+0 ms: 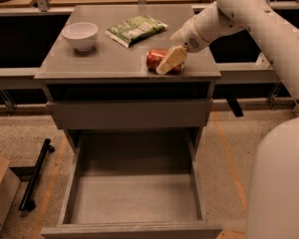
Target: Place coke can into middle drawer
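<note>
Cabinet (pixel 114 59): middle drawer (pixel 134 198) pulled out low, 1 shut drawer front (pixel 129 114) above. Snack bag (pixel 136 29) and bowl (pixel 80 35) sit on top. Gripper (pixel 170 60) at front right, against coke can (pixel 154 58) lying sideways; claw state unclear.

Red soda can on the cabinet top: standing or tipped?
Tipped: the red metal soda can lies on its side on the grey cabinet top, the pincer right at it.

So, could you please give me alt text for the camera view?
The gripper is at the coke can lying at the front right of the cabinet top. Below, the middle drawer is open and empty; a bowl and green bag sit behind.
</note>
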Controlling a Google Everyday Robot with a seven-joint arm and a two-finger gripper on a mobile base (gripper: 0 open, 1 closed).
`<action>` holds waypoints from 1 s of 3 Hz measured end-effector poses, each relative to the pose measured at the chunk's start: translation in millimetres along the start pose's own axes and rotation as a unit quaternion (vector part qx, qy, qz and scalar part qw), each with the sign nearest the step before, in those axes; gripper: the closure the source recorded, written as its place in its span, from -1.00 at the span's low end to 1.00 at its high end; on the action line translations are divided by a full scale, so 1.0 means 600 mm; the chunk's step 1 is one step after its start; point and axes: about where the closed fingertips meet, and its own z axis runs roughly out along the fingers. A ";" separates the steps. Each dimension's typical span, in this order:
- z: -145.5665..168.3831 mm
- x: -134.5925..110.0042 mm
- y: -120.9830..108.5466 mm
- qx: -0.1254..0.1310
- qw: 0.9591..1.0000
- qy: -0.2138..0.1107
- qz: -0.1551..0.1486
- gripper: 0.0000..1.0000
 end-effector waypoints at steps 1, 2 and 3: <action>0.027 0.013 0.006 -0.012 1.000 0.009 0.010 -0.16; 0.031 0.030 0.015 -0.013 1.000 0.016 0.022 0.28; 0.024 0.024 0.014 -0.013 1.000 0.016 0.022 0.76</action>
